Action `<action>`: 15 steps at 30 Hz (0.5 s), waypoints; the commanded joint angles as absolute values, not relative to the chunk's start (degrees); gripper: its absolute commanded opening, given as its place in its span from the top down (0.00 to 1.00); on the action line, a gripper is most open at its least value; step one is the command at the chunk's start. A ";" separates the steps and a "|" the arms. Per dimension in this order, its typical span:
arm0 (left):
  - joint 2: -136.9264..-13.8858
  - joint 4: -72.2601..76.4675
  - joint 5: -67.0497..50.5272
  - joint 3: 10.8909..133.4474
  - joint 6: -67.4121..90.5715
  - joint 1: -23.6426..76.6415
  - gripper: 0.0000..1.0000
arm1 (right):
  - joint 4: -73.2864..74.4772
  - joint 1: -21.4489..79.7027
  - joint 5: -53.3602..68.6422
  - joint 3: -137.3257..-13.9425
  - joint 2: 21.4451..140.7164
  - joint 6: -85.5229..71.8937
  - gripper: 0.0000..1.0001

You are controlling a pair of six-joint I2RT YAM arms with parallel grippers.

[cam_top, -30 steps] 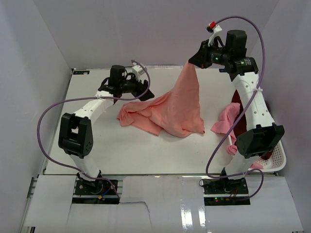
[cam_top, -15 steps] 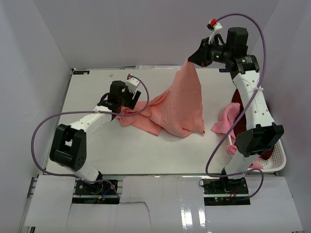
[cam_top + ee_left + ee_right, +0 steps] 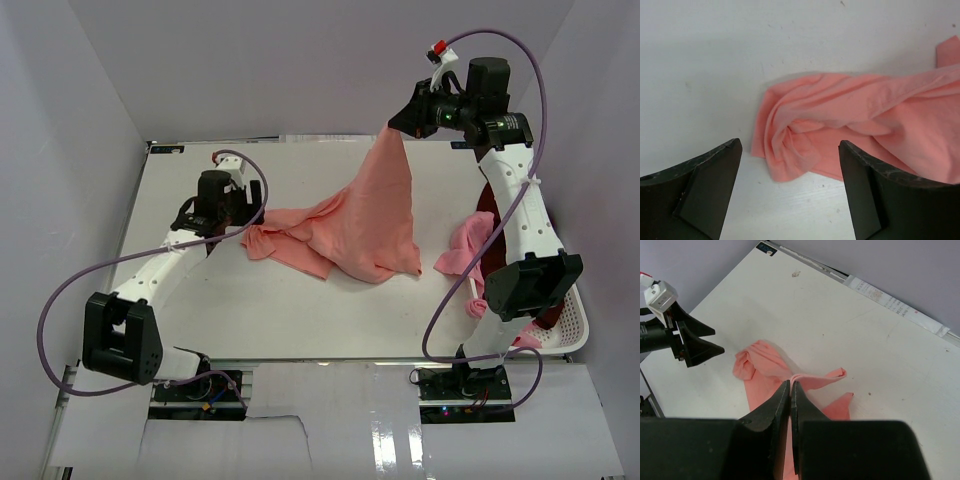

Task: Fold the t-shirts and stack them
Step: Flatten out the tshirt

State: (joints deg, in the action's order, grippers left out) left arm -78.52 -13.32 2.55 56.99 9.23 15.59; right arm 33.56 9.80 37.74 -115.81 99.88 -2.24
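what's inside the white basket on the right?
A lighter pink t-shirt spills out over the left rim of the white basket, with dark maroon cloth showing behind it. The right arm covers most of the interior, so anything else inside cannot be seen.

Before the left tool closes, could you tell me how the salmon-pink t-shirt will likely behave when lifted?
Probably floppy: pinched by the right tool, the salmon-pink t-shirt hangs tent-like, the rest crumpled on the table. Likely light: one pinch holds it up. Its bunched end may drag.
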 commanded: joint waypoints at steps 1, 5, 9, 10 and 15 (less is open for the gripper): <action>-79.01 -20.46 -2.81 58.27 13.35 15.91 0.11 | 32.78 9.58 39.02 -116.63 99.58 -2.72 0.92; -77.87 -20.92 -6.93 56.25 15.55 15.91 0.16 | 32.70 9.49 39.02 -116.72 99.93 -3.08 0.92; -79.01 -21.62 -7.91 55.46 17.31 15.91 0.26 | 32.87 9.49 39.02 -116.89 100.37 -3.34 0.92; -79.45 -22.32 -7.74 55.63 17.66 15.91 0.27 | 32.96 9.41 39.11 -116.89 100.55 -3.34 0.92; -82.70 -25.13 -4.93 56.69 19.77 15.91 0.31 | 33.31 9.32 39.37 -116.98 101.07 -3.60 0.92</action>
